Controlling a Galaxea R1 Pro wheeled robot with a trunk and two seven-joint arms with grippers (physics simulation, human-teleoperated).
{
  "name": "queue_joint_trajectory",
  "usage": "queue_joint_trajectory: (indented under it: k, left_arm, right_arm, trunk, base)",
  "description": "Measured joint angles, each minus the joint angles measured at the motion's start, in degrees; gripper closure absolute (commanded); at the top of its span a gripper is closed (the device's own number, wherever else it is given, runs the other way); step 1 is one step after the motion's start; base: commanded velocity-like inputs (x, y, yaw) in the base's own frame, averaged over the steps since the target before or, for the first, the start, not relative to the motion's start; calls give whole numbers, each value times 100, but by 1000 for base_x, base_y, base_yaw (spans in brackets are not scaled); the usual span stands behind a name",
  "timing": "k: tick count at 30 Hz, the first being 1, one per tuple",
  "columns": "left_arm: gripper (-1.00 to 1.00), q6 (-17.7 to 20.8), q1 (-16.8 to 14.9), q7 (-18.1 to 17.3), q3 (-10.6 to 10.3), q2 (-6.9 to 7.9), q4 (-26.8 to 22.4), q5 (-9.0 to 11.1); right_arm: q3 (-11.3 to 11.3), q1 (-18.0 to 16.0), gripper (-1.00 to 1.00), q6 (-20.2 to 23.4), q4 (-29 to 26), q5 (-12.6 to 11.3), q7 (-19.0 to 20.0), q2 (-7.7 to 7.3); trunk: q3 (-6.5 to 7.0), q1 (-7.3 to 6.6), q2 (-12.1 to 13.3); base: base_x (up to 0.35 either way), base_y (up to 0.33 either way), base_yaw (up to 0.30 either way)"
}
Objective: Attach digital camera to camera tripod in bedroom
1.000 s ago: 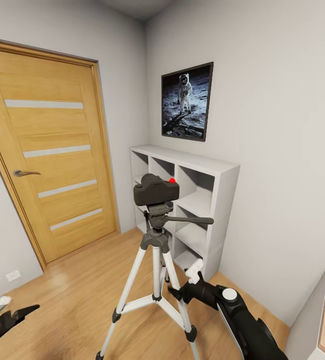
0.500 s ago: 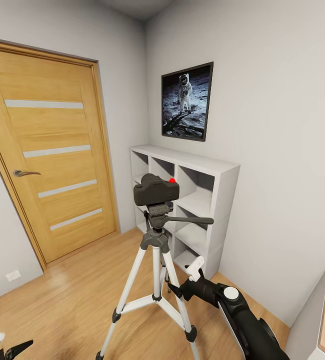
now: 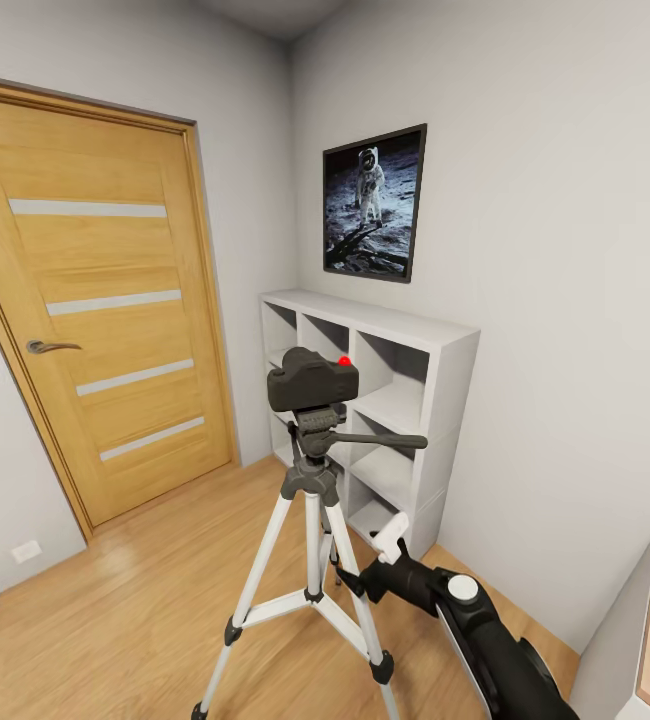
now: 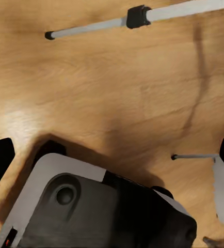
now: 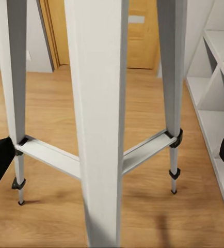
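Matte-black, the digital camera (image 3: 312,380) is seen seated on the camera tripod (image 3: 310,540) at frame centre, up-left of the nearer, open, empty right gripper (image 3: 375,560).

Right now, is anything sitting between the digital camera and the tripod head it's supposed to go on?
Nothing visible does. The digital camera already sits on the head of the camera tripod, with no object between them. The right gripper is lower down, beside the legs.
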Motion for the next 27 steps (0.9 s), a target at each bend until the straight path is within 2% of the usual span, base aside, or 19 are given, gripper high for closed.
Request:
queue_joint_trajectory:
  k: [8,14,19,27]
  left_arm:
    - [-100,-24,463,1791,13,-764,37,-2]
    - [-100,-31,855,2786,17,-1299,76,1]
    - [-100,-29,1073,3180,21,-1549,83,21]
    - [-100,-36,1159,3341,27,-1685,41,40]
  right_arm:
    - [0,94,-100,4,-1,0,0,-4]
    - [0,156,-100,8,-1,0,5,-11]
    - [0,198,-100,9,-47,0,8,-20]
    - [-6,275,-100,14,-151,3,8,-24]
  trunk:
    - [0,0,0]
    - [0,0,0]
    - [0,0,0]
    - [1,0,0]
  base:
    - [0,0,0]
    - [0,0,0]
    - [0,0,0]
    - [0,0,0]
